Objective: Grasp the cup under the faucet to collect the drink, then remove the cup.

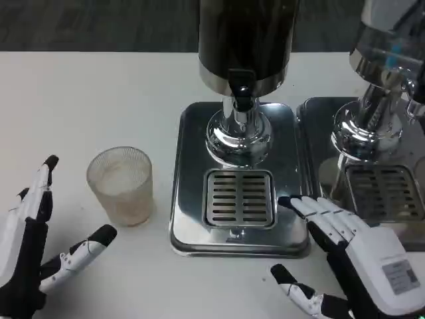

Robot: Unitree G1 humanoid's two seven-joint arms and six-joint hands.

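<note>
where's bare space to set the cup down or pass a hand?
Bare table lies behind and left of the cup, up to the dispenser. The drip grate under the faucet is free. A strip lies between left hand and right hand. Crowded: right side, where the second dispenser abuts.

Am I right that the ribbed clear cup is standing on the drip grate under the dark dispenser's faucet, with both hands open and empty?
Not quite. In the head view the ribbed clear cup stands on the white table, left of the drip grate, not on it. The left hand and right hand are open and empty.
</note>
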